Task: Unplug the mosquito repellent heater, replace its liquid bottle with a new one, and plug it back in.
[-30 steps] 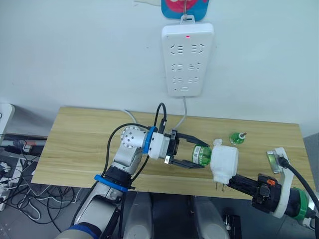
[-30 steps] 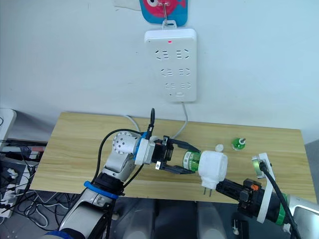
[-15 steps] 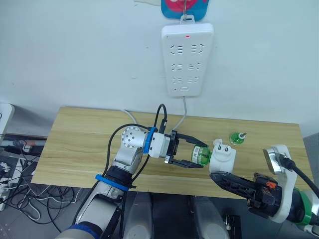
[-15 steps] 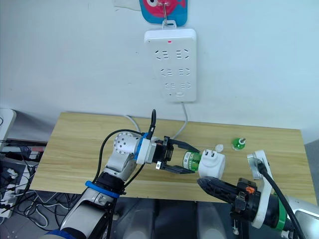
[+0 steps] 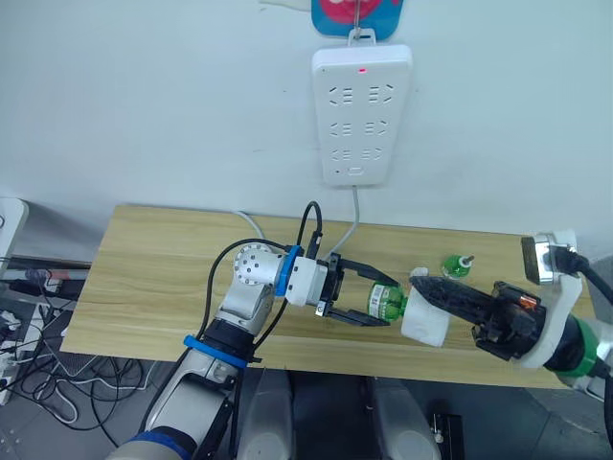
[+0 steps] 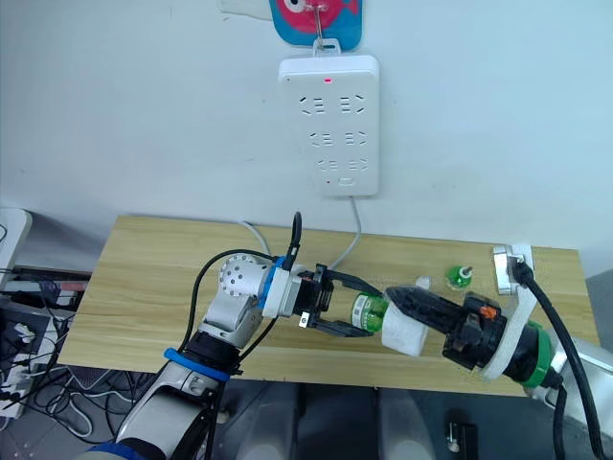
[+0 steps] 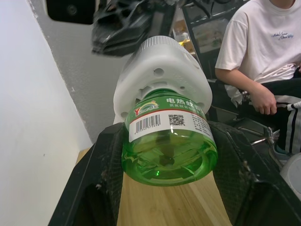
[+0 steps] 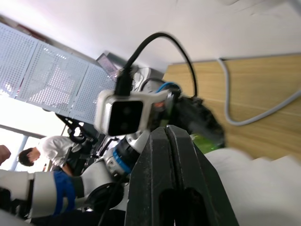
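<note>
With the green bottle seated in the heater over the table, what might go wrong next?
1. The left tool spans the green bottle with its fingers against both sides in the left wrist view, but the bottle may still slip if twisted.
2. The right tool lies shut across the heater rather than around it; the heater could tip.
3. The spare bottle stands close by and may get knocked.

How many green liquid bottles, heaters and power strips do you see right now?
Green liquid bottles: 2, one fitted into the heater, one standing on the table
Mosquito repellent heater: 1
Power strip: 1
Total: 4
</note>
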Controlling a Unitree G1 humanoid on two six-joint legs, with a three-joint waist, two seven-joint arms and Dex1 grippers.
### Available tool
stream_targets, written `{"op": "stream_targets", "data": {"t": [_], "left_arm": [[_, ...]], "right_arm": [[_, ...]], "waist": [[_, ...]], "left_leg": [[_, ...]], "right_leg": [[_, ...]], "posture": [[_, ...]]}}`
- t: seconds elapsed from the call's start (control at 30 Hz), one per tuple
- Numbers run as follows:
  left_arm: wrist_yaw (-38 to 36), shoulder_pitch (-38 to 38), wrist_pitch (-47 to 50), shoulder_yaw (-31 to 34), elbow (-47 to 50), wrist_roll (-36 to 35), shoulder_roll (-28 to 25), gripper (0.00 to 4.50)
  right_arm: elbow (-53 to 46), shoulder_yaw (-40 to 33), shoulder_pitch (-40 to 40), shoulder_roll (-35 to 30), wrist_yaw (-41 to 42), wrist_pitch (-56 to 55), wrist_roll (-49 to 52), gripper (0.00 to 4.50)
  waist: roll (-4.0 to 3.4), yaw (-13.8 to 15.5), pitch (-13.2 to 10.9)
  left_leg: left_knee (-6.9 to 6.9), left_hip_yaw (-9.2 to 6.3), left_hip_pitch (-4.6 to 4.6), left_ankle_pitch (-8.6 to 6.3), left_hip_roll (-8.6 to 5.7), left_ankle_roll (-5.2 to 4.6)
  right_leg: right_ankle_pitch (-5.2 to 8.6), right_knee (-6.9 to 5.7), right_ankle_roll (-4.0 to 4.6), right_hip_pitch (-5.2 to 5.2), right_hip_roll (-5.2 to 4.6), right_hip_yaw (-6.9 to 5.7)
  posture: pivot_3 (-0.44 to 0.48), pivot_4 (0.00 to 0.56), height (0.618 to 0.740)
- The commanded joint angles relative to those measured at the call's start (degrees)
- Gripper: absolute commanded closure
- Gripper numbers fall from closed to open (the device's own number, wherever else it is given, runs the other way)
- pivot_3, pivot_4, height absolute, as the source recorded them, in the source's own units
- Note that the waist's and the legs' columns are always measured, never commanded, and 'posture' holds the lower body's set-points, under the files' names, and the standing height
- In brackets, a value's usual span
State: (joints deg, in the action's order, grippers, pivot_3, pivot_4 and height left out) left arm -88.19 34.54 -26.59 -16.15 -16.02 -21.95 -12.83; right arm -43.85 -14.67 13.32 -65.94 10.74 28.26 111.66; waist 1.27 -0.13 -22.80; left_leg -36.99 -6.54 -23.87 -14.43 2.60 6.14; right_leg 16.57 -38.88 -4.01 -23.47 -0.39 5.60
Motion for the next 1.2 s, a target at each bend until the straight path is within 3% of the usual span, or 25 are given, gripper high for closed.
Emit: {"op": "stream_targets", "data": {"t": [0.03, 0.23, 0.57, 0.93, 1.2], "left_arm": [[0.11, -0.01, -0.16, -0.54, 2.02, -0.54, 0.41, 2.24], [0.31, -0.29, 0.48, -0.55, 2.89, -0.82, 0.35, 2.24], [1.44, 0.04, 2.36, -0.09, 3.27, -1.14, 0.55, 2.24], [4.08, 0.24, 4.89, -0.11, 3.48, 0.41, 0.02, 2.24], [4.35, -0.17, 4.37, -0.47, 3.78, 1.09, 0.06, 2.24]], "right_arm": [[3.08, -1.23, -2.45, 1.92, -1.14, 4.06, 1.34, 4.48], [10.51, -2.36, -7.15, 5.31, -6.54, 10.65, 1.34, 4.48], [7.94, -3.24, -1.51, 4.39, -5.5, 19.51, -0.46, 4.48], [-0.2, -4.27, 4.56, 5.12, -1.36, 18.08, 1.34, 4.48], [-6.65, -1.5, 6.9, 4.01, -1.54, 7.93, 1.34, 4.48]], "waist": [[0.0, 0.0, 0.0], [0.0, 0.0, 0.0], [-0.01, 0.01, 0.0], [-0.01, 0.03, 0.01], [-0.01, 0.03, 0.01]], "left_leg": [[0.0, 0.0, 0.0, 0.0, 0.0, 0.0], [0.0, 0.01, 0.0, -0.03, 0.0, -0.08], [0.0, 0.01, 0.0, -0.04, 0.0, -0.09], [0.01, -0.01, 0.0, -0.03, 0.0, -0.08], [0.0, -0.01, 0.0, 0.01, 0.0, 0.0]], "right_leg": [[0.0, 0.0, 0.0, 0.0, 0.0, 0.01], [0.0, -0.02, 0.01, 0.0, 0.0, 0.01], [0.0, -0.02, 0.0, 0.0, 0.0, 0.0], [0.0, -0.02, 0.0, 0.0, 0.0, -0.01], [0.0, -0.02, 0.0, 0.0, 0.0, -0.02]], "posture": [[0.059, 0.413, 0.74], [0.062, 0.412, 0.74], [0.064, 0.404, 0.74], [0.07, 0.395, 0.74], [0.066, 0.387, 0.74]]}}
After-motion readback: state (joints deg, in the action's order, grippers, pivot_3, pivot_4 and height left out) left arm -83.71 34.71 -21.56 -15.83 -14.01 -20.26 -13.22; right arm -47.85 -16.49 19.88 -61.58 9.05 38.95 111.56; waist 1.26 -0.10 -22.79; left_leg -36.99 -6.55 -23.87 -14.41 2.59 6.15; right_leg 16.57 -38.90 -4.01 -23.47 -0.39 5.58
